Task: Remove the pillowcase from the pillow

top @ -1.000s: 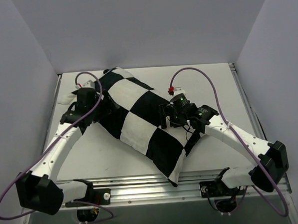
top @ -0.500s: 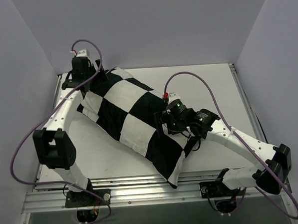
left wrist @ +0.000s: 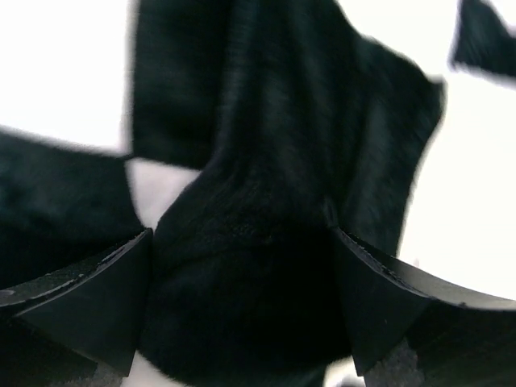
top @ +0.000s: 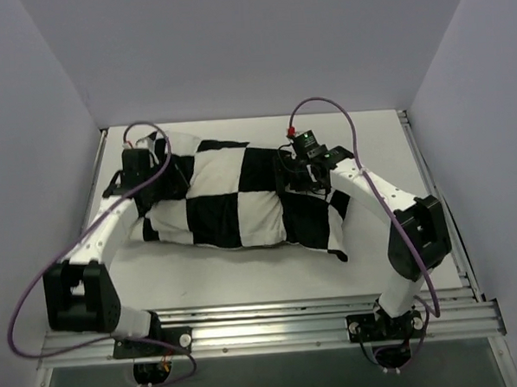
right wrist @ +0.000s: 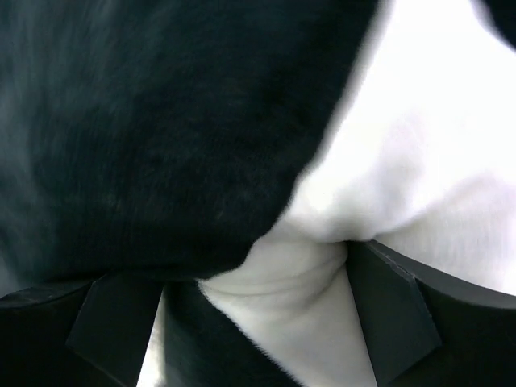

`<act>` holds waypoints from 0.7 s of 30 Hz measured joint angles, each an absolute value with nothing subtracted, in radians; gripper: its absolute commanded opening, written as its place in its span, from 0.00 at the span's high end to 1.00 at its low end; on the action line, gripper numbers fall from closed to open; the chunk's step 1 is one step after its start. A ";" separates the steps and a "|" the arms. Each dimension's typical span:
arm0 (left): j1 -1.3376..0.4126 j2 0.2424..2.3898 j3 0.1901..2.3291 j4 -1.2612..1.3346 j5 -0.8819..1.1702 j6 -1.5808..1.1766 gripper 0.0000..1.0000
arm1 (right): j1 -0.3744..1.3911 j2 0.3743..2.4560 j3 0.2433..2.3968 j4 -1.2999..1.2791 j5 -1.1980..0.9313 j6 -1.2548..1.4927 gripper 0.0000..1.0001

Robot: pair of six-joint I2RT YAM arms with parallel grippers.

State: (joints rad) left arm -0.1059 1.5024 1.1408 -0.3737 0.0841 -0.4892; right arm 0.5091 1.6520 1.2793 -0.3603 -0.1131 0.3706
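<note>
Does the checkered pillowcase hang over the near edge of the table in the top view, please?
No, the pillowcase lies wholly on the table, with bare tabletop between it and the near edge.

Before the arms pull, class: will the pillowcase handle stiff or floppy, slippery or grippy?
Probably floppy: the pillowcase bunches into folds inside the left gripper. Its fuzzy nap suggests grippy, not slippery. Plump and filled, it likely shifts as one bulky lump.

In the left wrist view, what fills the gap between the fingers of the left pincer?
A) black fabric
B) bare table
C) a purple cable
A: a bulging black part of the pillowcase sits between the fingers of the left pincer.
</note>
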 measured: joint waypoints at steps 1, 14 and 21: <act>-0.116 1.446 1.093 -0.387 0.088 -0.498 0.06 | 0.499 1.707 1.358 -0.376 -0.095 0.354 0.15; -0.436 0.971 1.234 -0.698 0.107 -0.403 0.06 | 0.484 1.804 1.668 -0.228 0.054 0.301 0.08; -0.331 1.206 1.375 -0.619 0.000 -0.376 0.06 | 0.516 1.453 1.330 -0.238 0.044 0.315 0.09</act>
